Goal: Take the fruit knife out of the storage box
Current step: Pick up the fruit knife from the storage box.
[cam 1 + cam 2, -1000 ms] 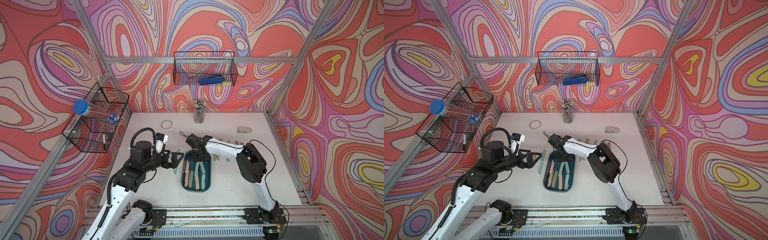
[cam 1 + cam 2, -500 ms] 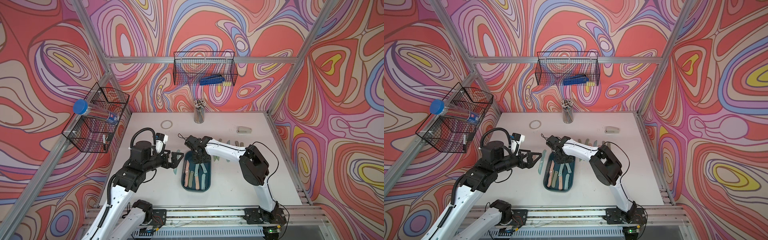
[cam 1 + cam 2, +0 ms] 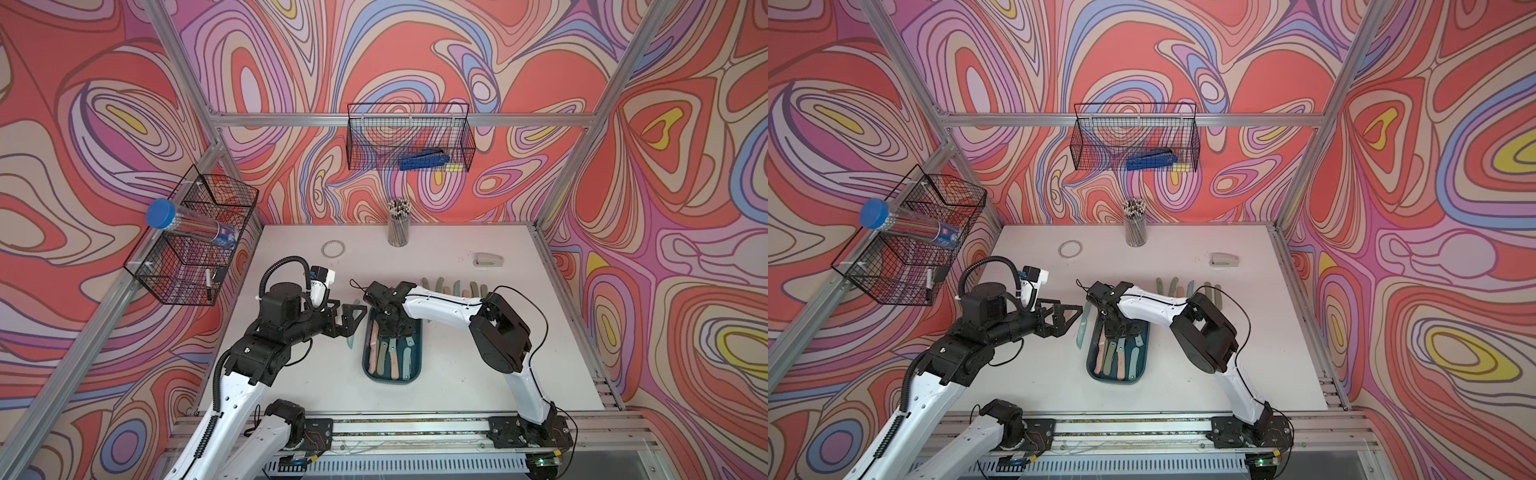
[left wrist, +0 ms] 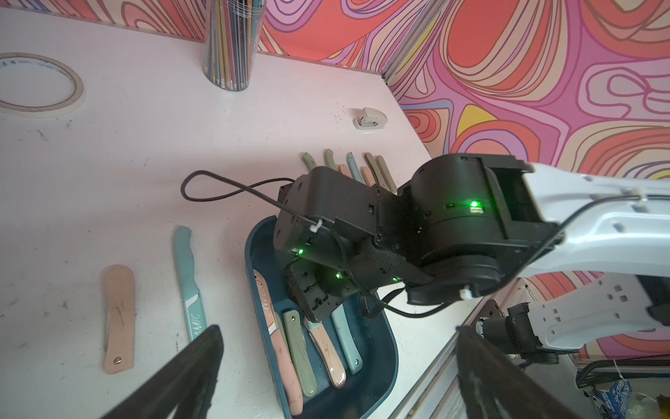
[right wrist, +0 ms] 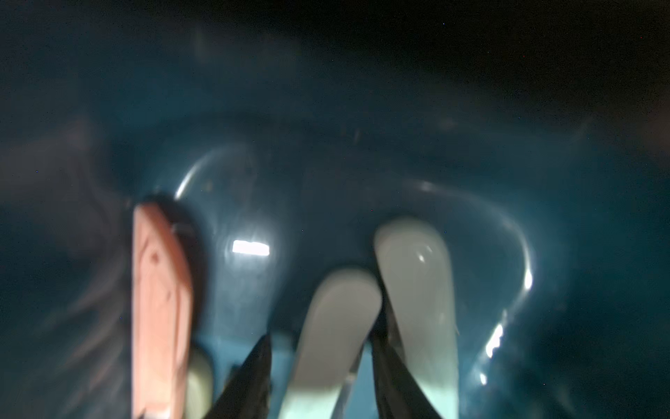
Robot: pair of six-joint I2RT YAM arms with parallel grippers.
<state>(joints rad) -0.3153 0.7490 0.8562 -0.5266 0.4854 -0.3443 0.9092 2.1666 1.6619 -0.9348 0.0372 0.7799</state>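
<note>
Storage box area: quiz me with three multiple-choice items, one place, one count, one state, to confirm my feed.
1. Where is the right gripper? A. in the dark teal plastic storage box B. over the stapler C. at the pencil cup
2. How many black wire baskets hang on the walls? A. one B. two C. four
3. The left gripper is: A. open and empty B. shut on a knife C. shut on tape
Key: 1 A, teal walls surround it; 2 B, back wall and side wall; 3 A, jaws wide apart.
</note>
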